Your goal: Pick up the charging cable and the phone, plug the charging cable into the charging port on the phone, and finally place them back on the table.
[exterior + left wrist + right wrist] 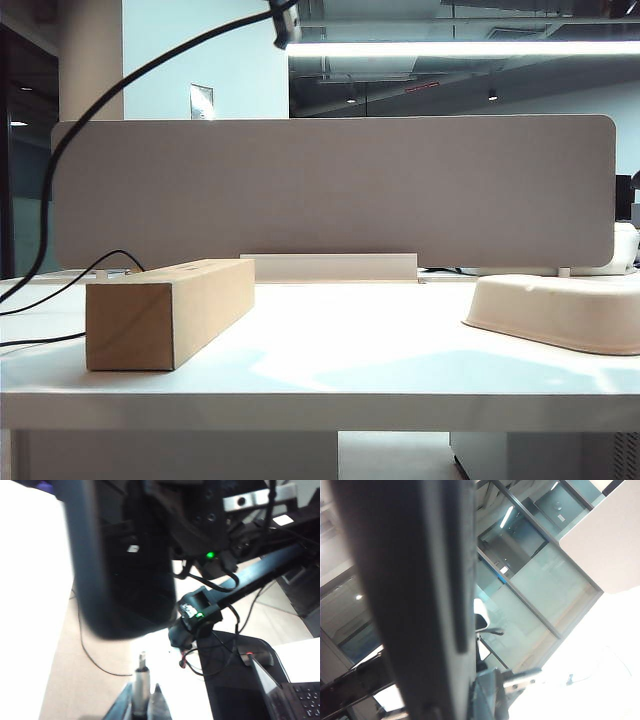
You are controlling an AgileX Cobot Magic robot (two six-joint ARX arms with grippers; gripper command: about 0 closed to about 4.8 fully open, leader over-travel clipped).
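plugging step, mid-air. left pincer (pixel 141 711) is clamped on the charging cable (pixel 141 682) w/ its silvery tip poking up just below the phone (pixel 120 565). right pincer (pixel 470 700) is closed on the phone's edge — both well above the table (pixel 330 360). next: line the tip up w/ the charging port, which i can't make out, then push in straight.

charging cable (pixel 141 682) plug clamped, phone (pixel 125 560) above
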